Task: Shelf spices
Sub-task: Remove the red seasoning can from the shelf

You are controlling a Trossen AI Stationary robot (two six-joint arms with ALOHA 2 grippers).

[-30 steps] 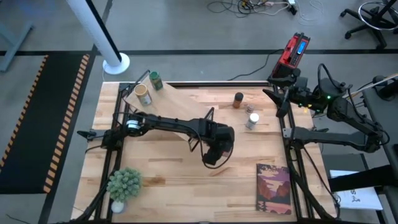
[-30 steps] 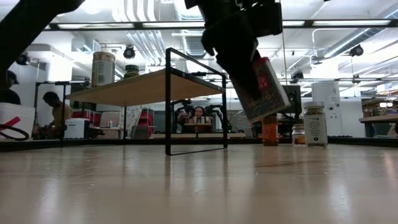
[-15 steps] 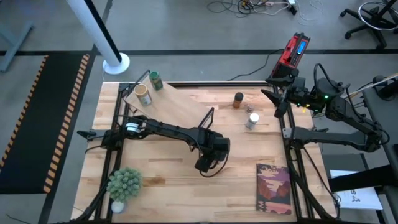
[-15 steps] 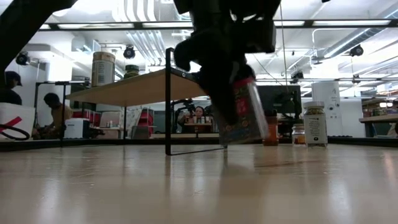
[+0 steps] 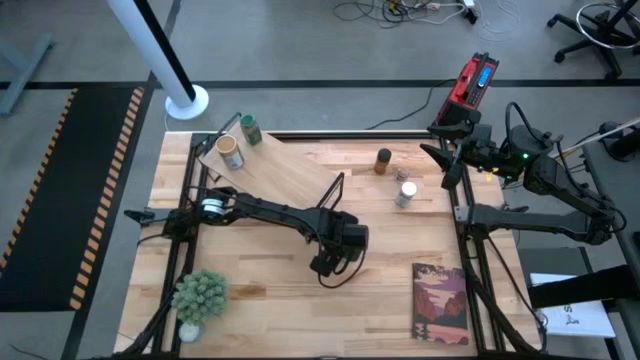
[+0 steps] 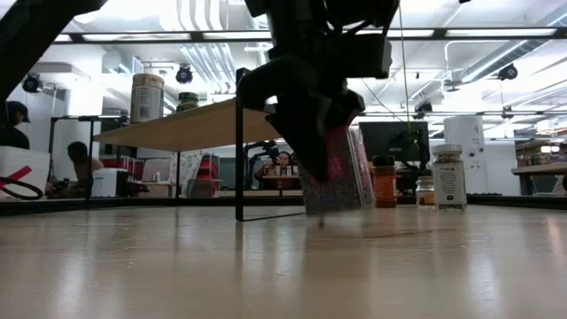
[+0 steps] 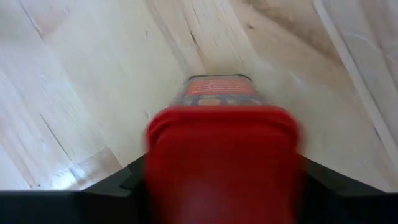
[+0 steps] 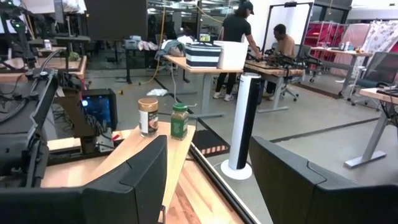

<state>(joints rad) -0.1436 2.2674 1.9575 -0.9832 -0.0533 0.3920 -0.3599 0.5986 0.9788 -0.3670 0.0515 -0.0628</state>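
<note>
Looking down on your desk [image 5: 280,290], you'll find the left gripper [image 5: 335,252] near the middle, just past the shelf's [image 5: 285,165] black frame end, its fingers [image 7: 134,177] on either side of the red tin [image 6: 332,173], which is about at the desk surface; you cannot tell whether the grip has let go. Your right gripper [image 5: 440,140] waits at the far right edge, fingers [image 8: 140,171] parted and holding nothing. Two jars [image 5: 238,143] stand on the shelf, three [image 5: 397,178] on the desk.
</note>
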